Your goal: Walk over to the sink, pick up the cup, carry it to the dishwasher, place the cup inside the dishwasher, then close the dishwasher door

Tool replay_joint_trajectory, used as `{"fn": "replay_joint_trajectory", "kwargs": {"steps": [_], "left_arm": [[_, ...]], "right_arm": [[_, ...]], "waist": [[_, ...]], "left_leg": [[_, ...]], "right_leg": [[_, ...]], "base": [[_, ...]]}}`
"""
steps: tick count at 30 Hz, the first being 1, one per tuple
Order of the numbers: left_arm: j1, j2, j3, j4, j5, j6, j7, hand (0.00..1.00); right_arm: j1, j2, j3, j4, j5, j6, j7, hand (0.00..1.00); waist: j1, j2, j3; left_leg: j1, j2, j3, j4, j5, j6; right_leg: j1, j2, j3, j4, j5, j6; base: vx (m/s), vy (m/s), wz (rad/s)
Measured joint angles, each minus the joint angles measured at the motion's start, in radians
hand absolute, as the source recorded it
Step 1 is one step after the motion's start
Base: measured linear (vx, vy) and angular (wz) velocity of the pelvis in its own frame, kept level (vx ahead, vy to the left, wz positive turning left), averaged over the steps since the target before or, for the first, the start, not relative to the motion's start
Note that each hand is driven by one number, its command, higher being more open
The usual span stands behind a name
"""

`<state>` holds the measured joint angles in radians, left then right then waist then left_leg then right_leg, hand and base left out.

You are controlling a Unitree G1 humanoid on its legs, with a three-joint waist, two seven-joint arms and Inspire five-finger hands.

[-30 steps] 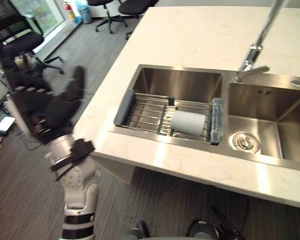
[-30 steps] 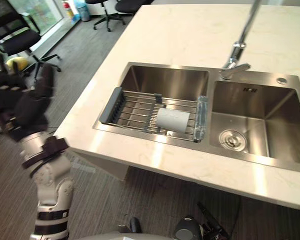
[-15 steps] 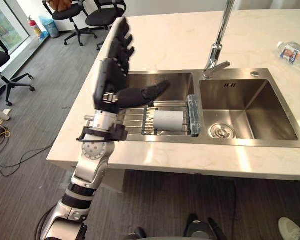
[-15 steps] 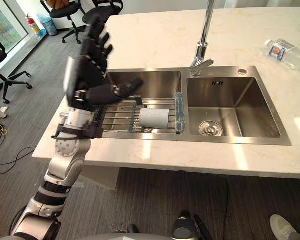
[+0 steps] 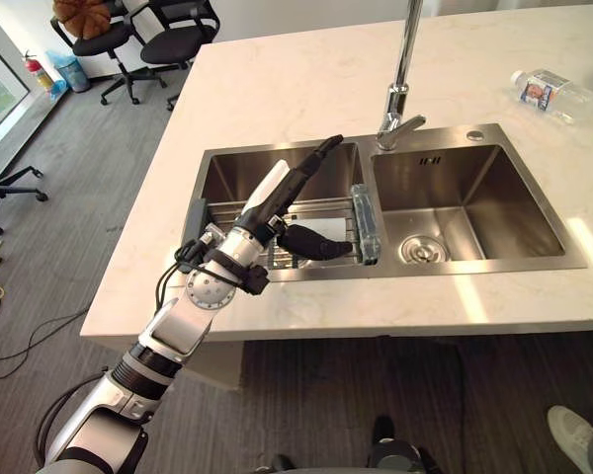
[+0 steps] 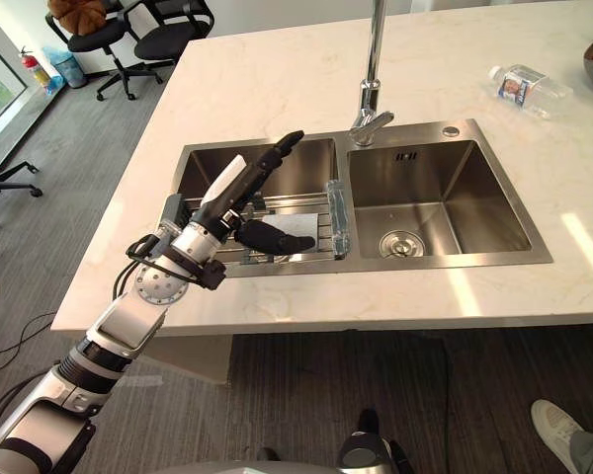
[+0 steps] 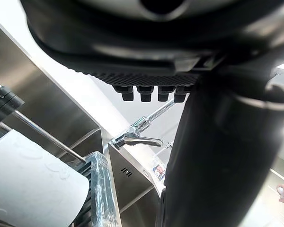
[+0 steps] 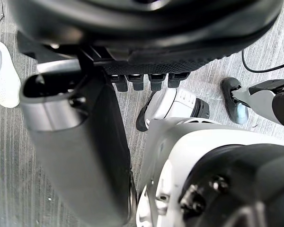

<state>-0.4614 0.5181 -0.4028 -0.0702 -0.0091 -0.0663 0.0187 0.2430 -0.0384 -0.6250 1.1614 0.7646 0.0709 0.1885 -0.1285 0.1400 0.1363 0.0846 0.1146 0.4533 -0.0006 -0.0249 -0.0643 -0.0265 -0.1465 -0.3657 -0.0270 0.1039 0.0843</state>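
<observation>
One rack (image 5: 364, 225) (holding cup (image 7: 28, 184)), faucet (image 5: 403, 69), bottle (image 5: 549, 91)

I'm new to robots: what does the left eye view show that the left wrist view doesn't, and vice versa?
The left eye view adds the whole sink, its drain, the office chairs and the left hand open above the rack. The left wrist view adds a close look at the cup's white side and the hand's fingertips from beneath. Both share the cup, rack, faucet and water bottle.

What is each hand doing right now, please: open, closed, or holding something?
Left hand: open, fingers straight, close to the cup, holding nothing.
Right hand: open, holding nothing.
</observation>
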Motion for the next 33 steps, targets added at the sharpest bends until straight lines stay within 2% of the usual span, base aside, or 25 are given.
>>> {"fn": "replay_joint_trajectory", "kwargs": {"steps": [5, 8, 11, 16, 22, 33], "left_arm": [[-0.029, 0.015, -0.001, 0.000, 0.033, 0.003, 0.046, 1.00], [-0.050, 0.016, -0.011, 0.000, 0.058, 0.029, 0.047, 1.00], [-0.063, 0.016, -0.038, 0.011, 0.105, 0.047, 0.040, 1.00], [-0.064, 0.017, -0.040, 0.122, 0.160, 0.053, 0.013, 1.00], [-0.065, 0.018, -0.041, 0.181, 0.210, 0.069, -0.014, 1.00], [-0.067, 0.063, -0.047, 0.322, 0.286, 0.106, -0.031, 1.00]], "right_arm": [[0.004, 0.001, 0.005, 0.002, 0.001, -0.016, 0.000, 1.00], [0.009, 0.003, 0.005, 0.002, 0.001, -0.026, 0.003, 1.00], [0.022, 0.004, 0.004, 0.000, 0.001, -0.038, 0.011, 1.00], [0.040, 0.012, 0.004, -0.001, 0.000, -0.060, 0.020, 1.00], [0.047, 0.021, 0.005, -0.001, -0.002, -0.075, 0.025, 1.00], [0.049, 0.002, 0.025, -0.052, -0.003, 0.008, 0.045, 1.00]], "waist": [[-0.016, 0.001, -0.001], [-0.026, 0.001, -0.001], [-0.029, 0.001, 0.000], [-0.058, 0.001, 0.000], [-0.068, 0.001, 0.000], [-0.077, -0.010, 0.013]], "left_leg": [[0.000, -0.001, 0.002, 0.000, 0.000, 0.000], [0.001, 0.000, 0.006, 0.000, -0.001, 0.000], [0.001, 0.001, 0.016, 0.000, -0.003, 0.000], [0.001, 0.001, 0.028, 0.000, -0.006, -0.001], [0.002, 0.001, 0.042, 0.001, -0.010, -0.001], [0.014, 0.007, 0.042, 0.011, -0.016, -0.010]], "right_leg": [[0.021, 0.009, 0.005, -0.062, 0.031, -0.007], [0.019, 0.009, 0.009, -0.063, 0.032, -0.006], [0.013, 0.010, 0.019, -0.063, 0.035, -0.006], [0.004, 0.011, 0.035, -0.063, 0.046, -0.005], [-0.005, 0.012, 0.050, -0.063, 0.049, -0.004], [0.011, 0.015, 0.049, -0.066, 0.043, -0.012]], "base": [[-0.04, -0.004, -0.05], [-0.05, 0.002, -0.05], [-0.04, -0.006, -0.11], [-0.02, -0.005, -0.08], [-0.02, -0.005, -0.08], [-0.04, -0.005, -0.01]]}}
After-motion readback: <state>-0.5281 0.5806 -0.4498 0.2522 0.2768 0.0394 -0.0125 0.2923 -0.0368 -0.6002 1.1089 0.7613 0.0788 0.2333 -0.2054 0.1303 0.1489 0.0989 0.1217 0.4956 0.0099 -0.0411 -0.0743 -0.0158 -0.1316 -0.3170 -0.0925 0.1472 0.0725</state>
